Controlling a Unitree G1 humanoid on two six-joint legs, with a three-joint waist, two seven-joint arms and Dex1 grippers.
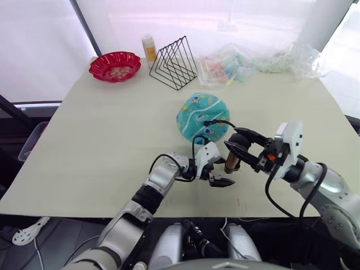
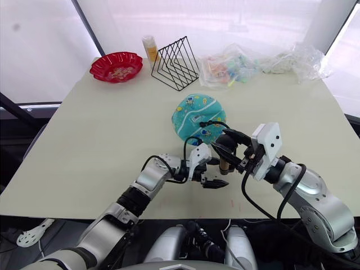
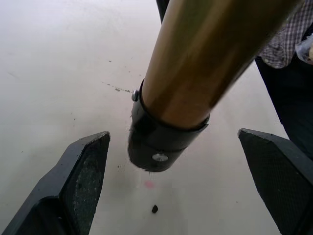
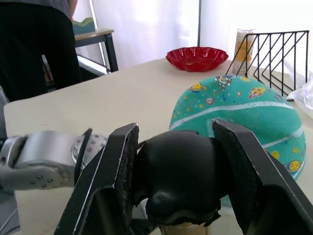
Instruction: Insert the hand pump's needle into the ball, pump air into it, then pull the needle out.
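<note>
My right gripper (image 1: 241,151) is clamped on the black top cap of the hand pump (image 1: 232,161), both fingers pressed against it, and I'm holding the bronze cylinder upright above the table (image 1: 101,146). My left gripper (image 1: 216,174) sits low beside the pump's base with its fingers spread wide; in the left wrist view the black bottom cap hangs between them, touching neither finger. The thin black hose loops from the pump up onto the ball (image 1: 202,116), which lies just beyond the pump, teal with white stripes and little cartoon prints, looking half flat. I cannot make out the needle at the hose tip.

At the far left corner the red bowl (image 1: 115,66) holds some small pale pieces. Next to it stands a yellow bottle (image 1: 149,48), then a black wire rack (image 1: 174,62), then crumpled clear plastic bags (image 1: 228,64) with colourful bits inside. A person in dark clothes (image 4: 36,44) stands past the table edge.
</note>
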